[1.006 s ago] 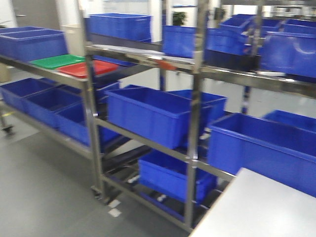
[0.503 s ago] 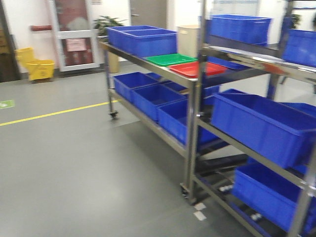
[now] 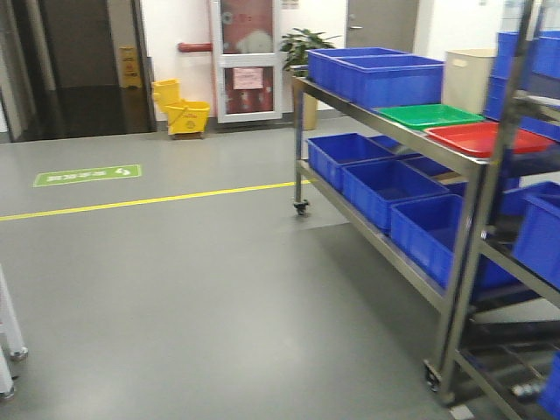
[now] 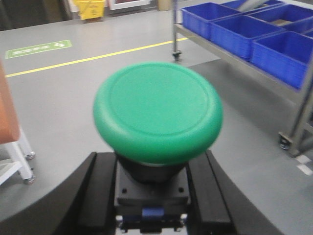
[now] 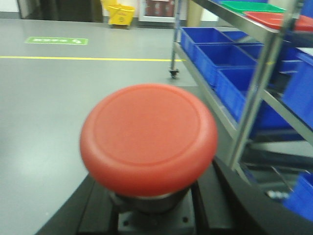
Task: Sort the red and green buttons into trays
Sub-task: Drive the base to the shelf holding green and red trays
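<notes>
In the left wrist view, the green button [image 4: 158, 112] fills the middle of the frame, with its domed cap toward the camera. Its dark switch body sits between the two black fingers [image 4: 100, 191] of the left tool [image 4: 152, 188]. They press on it from both sides, so this tool is clenched on the green button.

In the right wrist view, the red button [image 5: 149, 137] stands in the same way at the centre. The right tool [image 5: 151, 210] grasps its dark body at the lower edge of the frame. The fingers are partly hidden under the cap there.

In the front view, the two trays lie side by side at the upper right, on the top shelf of a steel rack [image 3: 475, 236]. The green tray [image 3: 429, 115] is farther back and the red tray [image 3: 486, 138] is nearer to the camera; their edges seem to touch. Behind the green tray stand blue crates [image 3: 385, 74], and more blue crates fill the lower shelf. Both buttons are well apart from the trays.

On the grey floor a yellow line [image 3: 149, 201] crosses the left half. A yellow mop bucket [image 3: 184, 109] stands near the door at the upper middle.
</notes>
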Robot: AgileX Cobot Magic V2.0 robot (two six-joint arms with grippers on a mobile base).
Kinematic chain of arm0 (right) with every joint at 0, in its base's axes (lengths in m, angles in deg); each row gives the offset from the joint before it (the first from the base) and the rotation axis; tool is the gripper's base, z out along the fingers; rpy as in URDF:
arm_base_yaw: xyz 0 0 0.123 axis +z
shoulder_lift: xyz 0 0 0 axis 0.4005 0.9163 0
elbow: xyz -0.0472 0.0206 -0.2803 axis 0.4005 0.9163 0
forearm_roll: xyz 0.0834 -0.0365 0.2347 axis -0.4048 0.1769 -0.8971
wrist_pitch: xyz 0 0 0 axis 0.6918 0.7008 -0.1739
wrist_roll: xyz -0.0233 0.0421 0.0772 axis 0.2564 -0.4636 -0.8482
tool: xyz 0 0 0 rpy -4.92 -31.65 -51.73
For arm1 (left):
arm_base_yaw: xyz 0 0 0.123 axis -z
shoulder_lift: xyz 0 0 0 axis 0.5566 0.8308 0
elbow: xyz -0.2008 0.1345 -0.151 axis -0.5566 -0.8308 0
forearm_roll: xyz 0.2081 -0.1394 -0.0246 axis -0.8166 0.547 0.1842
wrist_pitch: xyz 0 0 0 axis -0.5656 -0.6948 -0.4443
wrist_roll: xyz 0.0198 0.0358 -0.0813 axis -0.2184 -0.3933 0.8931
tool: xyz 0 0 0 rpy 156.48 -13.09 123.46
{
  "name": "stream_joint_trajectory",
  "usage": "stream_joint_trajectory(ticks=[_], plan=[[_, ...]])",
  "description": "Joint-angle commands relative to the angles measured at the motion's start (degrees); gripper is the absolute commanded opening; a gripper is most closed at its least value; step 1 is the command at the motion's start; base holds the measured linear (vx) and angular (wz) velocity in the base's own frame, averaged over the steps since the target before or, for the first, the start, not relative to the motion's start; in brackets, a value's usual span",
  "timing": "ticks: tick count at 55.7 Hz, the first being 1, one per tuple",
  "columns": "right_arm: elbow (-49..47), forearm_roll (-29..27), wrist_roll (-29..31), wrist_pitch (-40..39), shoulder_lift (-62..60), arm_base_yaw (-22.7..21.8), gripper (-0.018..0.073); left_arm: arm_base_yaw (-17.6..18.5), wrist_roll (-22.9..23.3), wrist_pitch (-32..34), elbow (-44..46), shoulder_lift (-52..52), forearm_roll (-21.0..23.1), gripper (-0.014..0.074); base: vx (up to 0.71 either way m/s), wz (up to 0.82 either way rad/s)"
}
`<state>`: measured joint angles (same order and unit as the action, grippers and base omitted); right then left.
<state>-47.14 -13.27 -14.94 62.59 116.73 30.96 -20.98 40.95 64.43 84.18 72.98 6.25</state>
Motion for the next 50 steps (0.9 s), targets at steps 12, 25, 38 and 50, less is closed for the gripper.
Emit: stream_joint_trajectory(ticks=[12,25,38,50], plan=[[-1.77,0.47,0.23,-4.69,0.08,-0.01,-0.0009,0.23,0.13,4.73,1.75,0.14,-0.23,0.0001,0.34,0.28],[-1.77,0.47,0.23,-4.7,0.08,-0.01,-0.0009,0.23,0.13,4.78,1.75,0.14,-0.23,0.0001,0.44,0.2],[-1.77,0.47,0.23,-4.7,0.08,-0.01,-0.0009,0.23,0.13,4.74,1.75,0.14,-0.23,0.0001,0.47,0.18],[-1.77,0.47,0.23,-4.75,0.17,-0.01,-0.0009,0.23,0.13,4.72,1.75,0.2,-0.23,0.0001,0.47,0.25]])
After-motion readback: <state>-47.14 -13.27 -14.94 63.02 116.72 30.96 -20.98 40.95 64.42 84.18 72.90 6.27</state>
